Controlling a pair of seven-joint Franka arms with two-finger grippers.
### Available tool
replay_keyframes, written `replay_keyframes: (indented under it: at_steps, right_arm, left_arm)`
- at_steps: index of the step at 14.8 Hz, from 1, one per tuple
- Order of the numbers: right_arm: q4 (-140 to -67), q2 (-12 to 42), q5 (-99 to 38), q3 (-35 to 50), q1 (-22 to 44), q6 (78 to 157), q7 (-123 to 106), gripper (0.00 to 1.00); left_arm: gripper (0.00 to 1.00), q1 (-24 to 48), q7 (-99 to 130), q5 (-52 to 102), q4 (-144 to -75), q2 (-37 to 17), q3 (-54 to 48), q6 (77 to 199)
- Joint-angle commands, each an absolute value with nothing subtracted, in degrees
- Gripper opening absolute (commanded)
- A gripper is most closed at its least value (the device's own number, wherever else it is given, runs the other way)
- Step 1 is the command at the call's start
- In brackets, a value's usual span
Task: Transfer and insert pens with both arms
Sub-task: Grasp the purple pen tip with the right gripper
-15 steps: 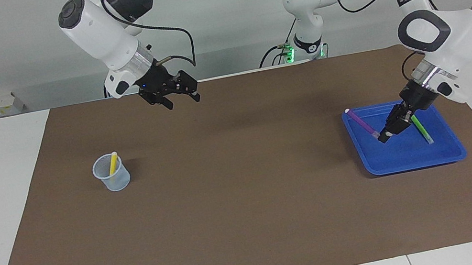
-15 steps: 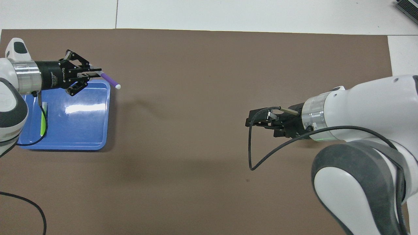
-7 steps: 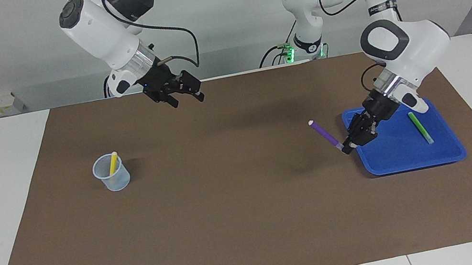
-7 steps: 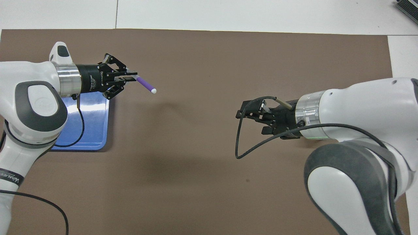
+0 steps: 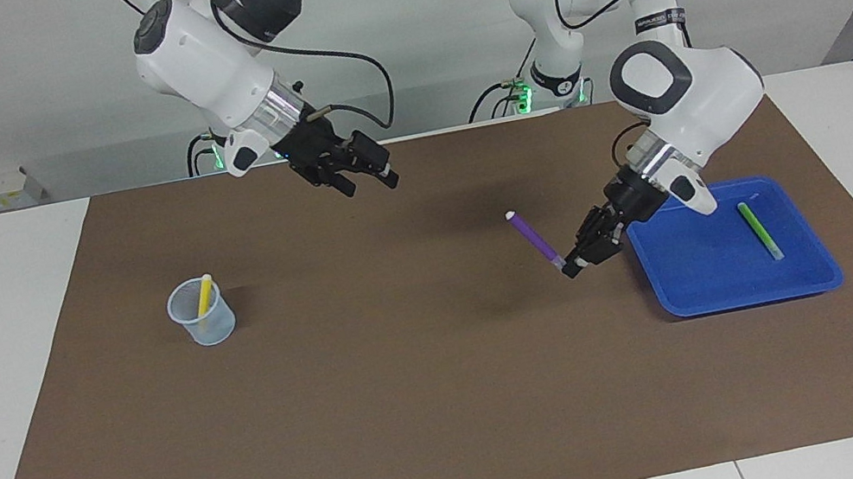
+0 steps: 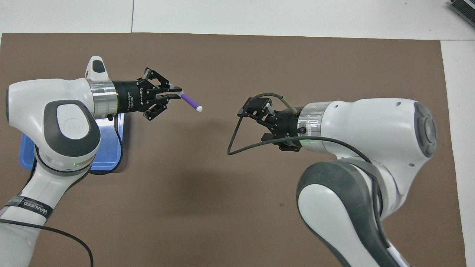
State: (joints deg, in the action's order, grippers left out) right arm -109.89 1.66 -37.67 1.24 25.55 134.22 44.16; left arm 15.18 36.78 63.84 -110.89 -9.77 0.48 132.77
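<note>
- Three pens are counted, one of each colour; one cup, one tray, one mat and two large arms are also seen.
- Toward the right arm's end of the table, one translucent cup (image 5: pixel 202 313) is seen standing upright on the brown mat (image 5: pixel 422 416); the yellow pen (image 5: pixel 204 294) is seen leaning inside it, whitish end up.
- Bare mat is seen on every side of the cup, with the mat's edge well apart from it.
- The right gripper (image 5: pixel 366 182) (image 6: pixel 248 111) is held up over the mat's middle strip near the robots' edge, its fingers spread apart with nothing between them.
- A wide stretch of bare mat is left between the cup and the tray, and all along the edge farthest from the robots.
- The purple pen (image 5: pixel 532 237) (image 6: pixel 190 102) is seen in the air over bare mat just beside the tray, tilted, its whitish tip pointed up and toward the right gripper; a clear gap is seen between tip and gripper.
- The left gripper (image 5: pixel 574 264) (image 6: pixel 174 94) is clenched on the purple pen's lower end, clear of the tray's rim.
- Toward the left arm's end, one blue tray (image 5: pixel 687 297) (image 6: pixel 26 163) is laid flat on the mat; the green pen (image 5: pixel 760 230) is seen lying in it, alone.
- The tray is seen lying inside the mat's border.
</note>
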Motion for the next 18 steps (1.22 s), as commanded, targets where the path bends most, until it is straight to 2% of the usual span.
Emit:
replay_keyframes:
  at_steps: [1,2,5,16,18]
  right_arm:
    - [-109.3,5.3,-39.4,1.2,30.4,143.2,48.9,1.0]
    - [-109.0,6.3,-39.4,1.2,31.3,145.7,50.2,1.0]
    - [-105.6,8.3,-39.5,1.2,32.3,146.5,51.2,1.0]
    - [-106.3,9.8,-39.6,1.2,31.9,145.9,44.0,1.0]
    - [-106.3,9.8,-39.6,1.2,31.9,146.2,44.3,0.86]
  left_arm:
    - [0.0,17.5,37.0,68.4,-116.8,-5.9,1.3,134.6]
    - [0.0,18.4,36.9,68.5,-118.0,-5.7,1.2,136.4]
    - [0.0,23.0,36.9,68.8,-120.0,-5.4,1.2,142.9]
    - [0.0,23.4,37.0,68.8,-119.9,-5.2,1.2,143.2]
    - [0.0,23.4,37.0,68.8,-119.9,-5.0,1.2,143.2]
